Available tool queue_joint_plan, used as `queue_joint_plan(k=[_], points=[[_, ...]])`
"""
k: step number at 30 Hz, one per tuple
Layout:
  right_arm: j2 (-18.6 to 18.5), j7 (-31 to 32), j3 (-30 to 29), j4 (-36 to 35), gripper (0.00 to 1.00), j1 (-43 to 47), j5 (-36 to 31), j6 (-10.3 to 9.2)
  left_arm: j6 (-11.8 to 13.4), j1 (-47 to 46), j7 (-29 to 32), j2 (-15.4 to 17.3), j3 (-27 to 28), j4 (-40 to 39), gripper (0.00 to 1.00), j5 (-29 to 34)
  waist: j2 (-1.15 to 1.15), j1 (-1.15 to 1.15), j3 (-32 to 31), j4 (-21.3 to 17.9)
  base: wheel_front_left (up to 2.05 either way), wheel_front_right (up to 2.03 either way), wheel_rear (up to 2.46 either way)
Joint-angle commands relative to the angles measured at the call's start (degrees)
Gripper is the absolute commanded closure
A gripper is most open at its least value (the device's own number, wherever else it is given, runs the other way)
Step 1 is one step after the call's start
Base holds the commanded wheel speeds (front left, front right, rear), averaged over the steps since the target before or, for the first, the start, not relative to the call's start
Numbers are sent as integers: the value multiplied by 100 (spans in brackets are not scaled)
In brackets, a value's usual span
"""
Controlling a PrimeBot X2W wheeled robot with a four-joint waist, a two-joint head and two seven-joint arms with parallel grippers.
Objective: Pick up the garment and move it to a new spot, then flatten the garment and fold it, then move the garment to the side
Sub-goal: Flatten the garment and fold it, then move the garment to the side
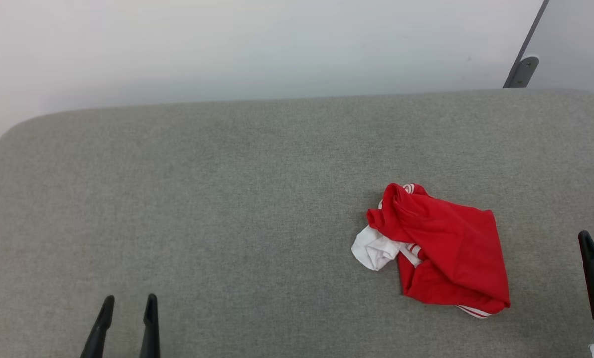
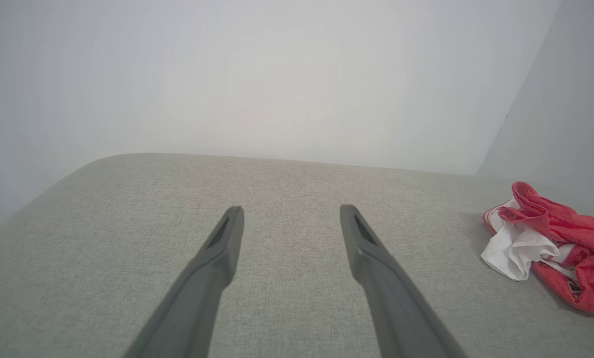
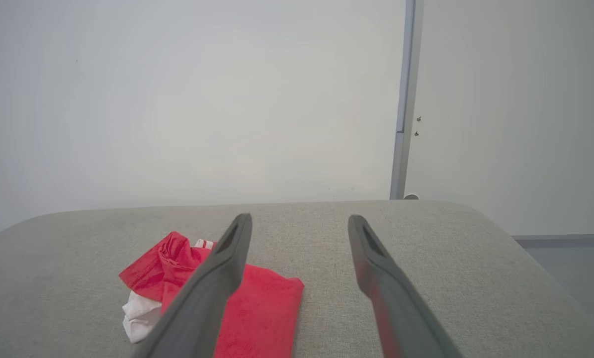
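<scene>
On the grey table [image 1: 227,199], right of centre: crumpled red-and-white sports top [image 1: 446,248], long axis 11-to-5 o'clock | my right claw [image 3: 300,219] spread wide, empty, nearer, top at its 9 o'clock | my left claw [image 1: 130,300] spread, empty, well apart, top toward 3 o'clock

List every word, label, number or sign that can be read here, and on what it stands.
None can be read.
The crumpled red and white fabric sports top shows a small dark mark in the left wrist view: too small to read.
</scene>
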Motion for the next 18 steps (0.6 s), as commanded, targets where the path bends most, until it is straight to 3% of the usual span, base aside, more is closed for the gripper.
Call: queue_joint_plan(k=[1, 5, 9, 13, 15, 18], points=[[12, 11, -52, -58, 0, -56, 12, -9, -13, -50, 4, -27, -17, -39, 0, 28, 0, 0, 41, 15, 0, 0, 0], [-88, 166, 41, -137, 0, -230, 68, -9, -13, -201, 4, -24, -102, -82, 0, 50, 0, 0, 199, 86, 0, 0, 0], [-313, 838, 255, 10, 0, -660, 160, -9, -13, -439, 4, -32, -188, -114, 0, 80, 0, 0, 487, 131, 0, 0, 0], [-719, 2225, 815, 396, 0, -1091, 573, -9, -13, -756, 4, -6, -395, -30, 0, 107, 0, 0, 793, 221, 0, 0, 0], [-1103, 3082, 1136, 460, 0, -1217, 833, -9, -13, -974, 4, 65, -597, 45, 0, 207, 0, 0, 939, 341, 0, 0, 0], [-1349, 3985, 1087, 526, 0, -1353, 1366, -9, -13, -1293, 4, 68, -851, 139, 0, 251, 0, 0, 1136, 505, 0, 0, 0]])
